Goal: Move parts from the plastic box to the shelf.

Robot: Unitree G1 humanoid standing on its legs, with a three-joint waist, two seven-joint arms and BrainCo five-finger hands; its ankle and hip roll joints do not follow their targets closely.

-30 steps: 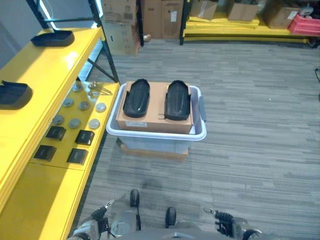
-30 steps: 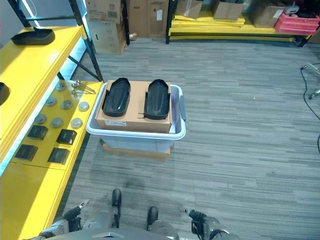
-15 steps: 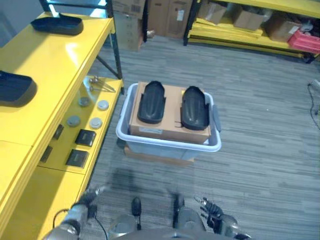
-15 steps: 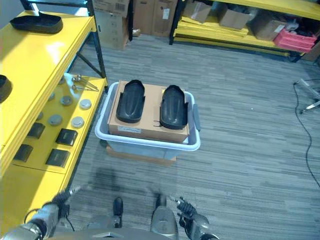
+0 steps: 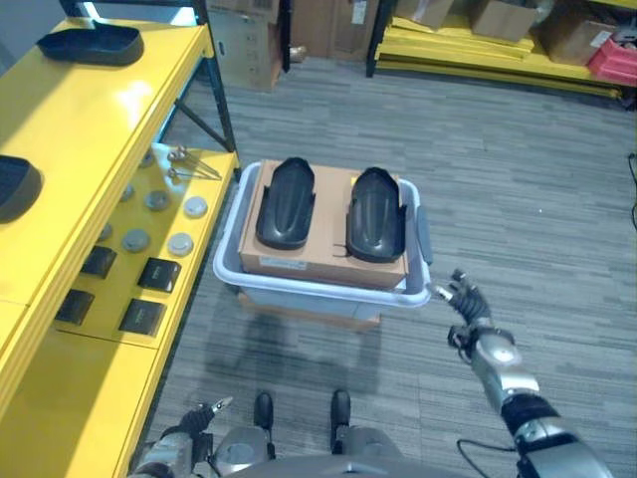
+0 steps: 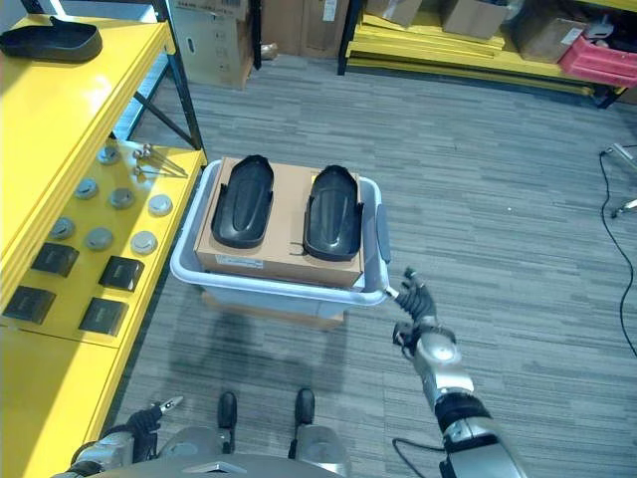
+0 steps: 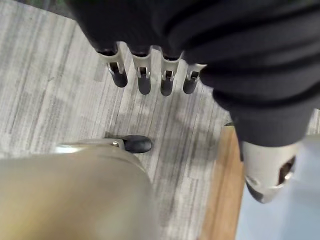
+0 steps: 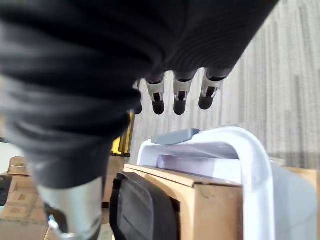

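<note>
A pale plastic box (image 5: pixel 318 288) stands on the floor with a cardboard box (image 5: pixel 328 239) in it. On the cardboard lie two black shell-shaped parts, one on the left (image 5: pixel 285 202) and one on the right (image 5: pixel 375 213). My right hand (image 5: pixel 466 304) hovers open just off the box's near right corner, fingers (image 8: pixel 180 100) straight above the white rim (image 8: pixel 250 150). My left hand (image 5: pixel 189 443) hangs low over the floor, fingers (image 7: pixel 145 80) straight and holding nothing. Two more black parts (image 5: pixel 90 44) (image 5: pixel 15 184) rest on the yellow shelf (image 5: pixel 100 129) at the left.
The shelf's lower level (image 5: pixel 119 289) holds several round metal discs (image 5: pixel 181 243) and black square pieces (image 5: pixel 161 273). A black shelf post (image 5: pixel 221 90) rises behind the box. Cardboard cartons and another yellow rack (image 5: pixel 468 55) line the far side; grey floor lies to the right.
My right arm has come up from the bottom edge to the box's near right corner. The left hand stays low. The camera has shifted a little.
</note>
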